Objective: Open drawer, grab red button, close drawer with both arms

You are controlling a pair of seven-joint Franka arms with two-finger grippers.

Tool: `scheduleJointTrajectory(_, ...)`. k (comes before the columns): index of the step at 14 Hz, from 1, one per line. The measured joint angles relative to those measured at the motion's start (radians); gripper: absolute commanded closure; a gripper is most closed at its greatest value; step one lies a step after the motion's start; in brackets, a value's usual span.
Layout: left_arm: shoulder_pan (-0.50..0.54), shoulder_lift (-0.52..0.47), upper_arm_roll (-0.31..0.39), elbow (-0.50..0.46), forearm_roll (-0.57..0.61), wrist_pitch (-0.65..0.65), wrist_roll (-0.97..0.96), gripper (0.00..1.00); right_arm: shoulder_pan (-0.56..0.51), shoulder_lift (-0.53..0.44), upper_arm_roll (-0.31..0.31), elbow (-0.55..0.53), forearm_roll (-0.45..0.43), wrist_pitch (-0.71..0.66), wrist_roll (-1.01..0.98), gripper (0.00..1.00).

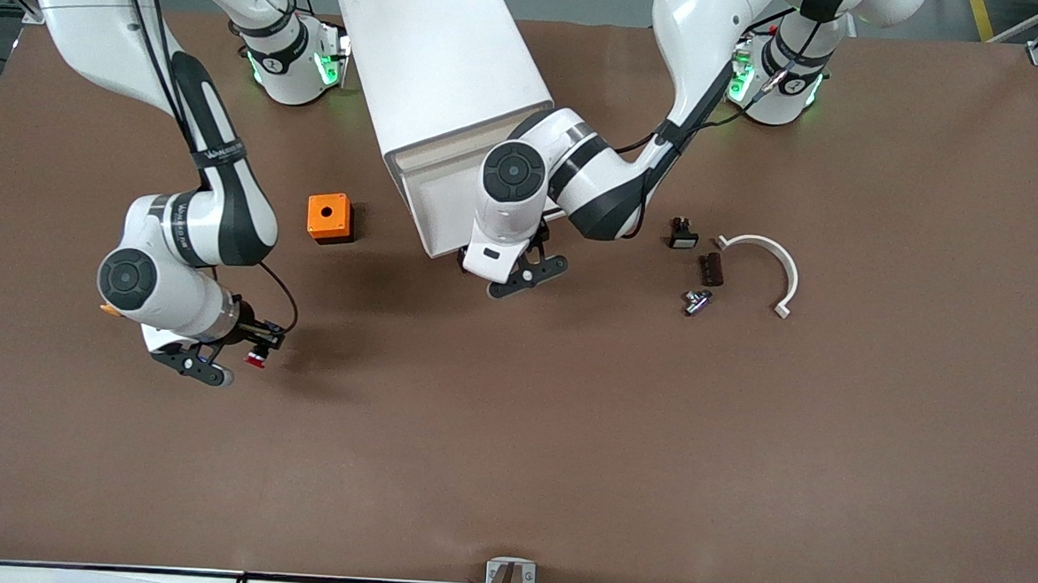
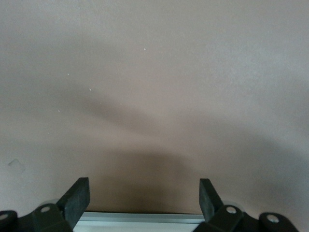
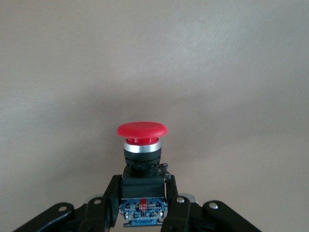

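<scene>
My right gripper (image 1: 245, 353) is shut on the red-capped button (image 1: 255, 359) and holds it over bare table toward the right arm's end. In the right wrist view the fingers (image 3: 107, 195) clamp the button's (image 3: 142, 145) black-and-blue body, with the cap pointing away. My left gripper (image 1: 530, 276) is open and empty, raised above the table at the drawer's front (image 1: 439, 207) of the white cabinet (image 1: 441, 74). In the left wrist view its gripper (image 2: 143, 188) shows its fingers (image 2: 77, 198) spread wide above a pale metal edge (image 2: 145, 217). I cannot tell whether the drawer is fully shut.
An orange box with a hole (image 1: 330, 218) sits beside the cabinet toward the right arm's end. Toward the left arm's end lie a small black part (image 1: 684, 234), a dark brown block (image 1: 711, 269), a metal fitting (image 1: 697, 301) and a white curved piece (image 1: 778, 250).
</scene>
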Motion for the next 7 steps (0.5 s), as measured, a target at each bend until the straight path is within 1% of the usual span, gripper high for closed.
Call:
scheduleJointTrajectory(3,-0.018,0.0,0.0,-0.003,0.0,0.0,0.0,0.0,-0.064,0.002,0.0,-0.083,0.0,0.091,-0.13,1.0)
scheduleJointTrajectory(6,-0.031,0.0,0.0,-0.004,0.0,0.0,0.0,0.0,-0.088,0.001,-0.001,-0.12,-0.007,0.103,-0.166,1.0)
scheduleJointTrajectory(7,-0.035,0.0,0.0,-0.006,0.0,0.0,0.0,0.0,-0.09,-0.003,-0.002,-0.129,-0.029,0.102,-0.167,1.0)
